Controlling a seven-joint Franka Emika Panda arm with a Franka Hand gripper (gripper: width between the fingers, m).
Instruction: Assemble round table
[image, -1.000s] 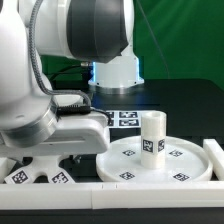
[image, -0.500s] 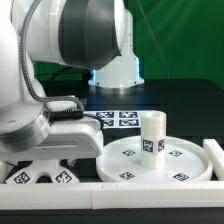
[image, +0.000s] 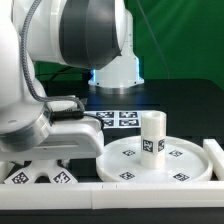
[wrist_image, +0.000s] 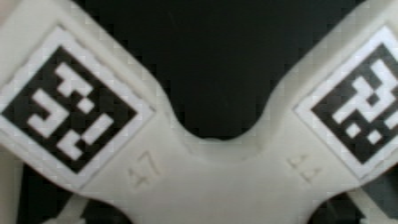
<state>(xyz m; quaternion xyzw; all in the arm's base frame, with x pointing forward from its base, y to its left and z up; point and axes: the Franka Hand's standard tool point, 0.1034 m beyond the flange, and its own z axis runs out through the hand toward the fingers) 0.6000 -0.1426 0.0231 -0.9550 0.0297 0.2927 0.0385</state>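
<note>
The round tabletop, a white disc with square tags, lies at the exterior view's right. The short tagged leg stands upright on its middle. A white tagged base part lies at the lower left, and my arm's hand is lowered right onto it, hiding the fingers there. In the wrist view this base part fills the frame very close, two tagged arms spreading from its waist. My gripper straddles that waist; thin pale fingers show at both sides, closed on the part.
The marker board lies flat behind the tabletop. White border rails run along the front edge and the right side. The arm's base stands at the back before a green backdrop.
Over the second the arm shifted and its hand settled lower over the base part; in the last half second the fingers closed on it.
</note>
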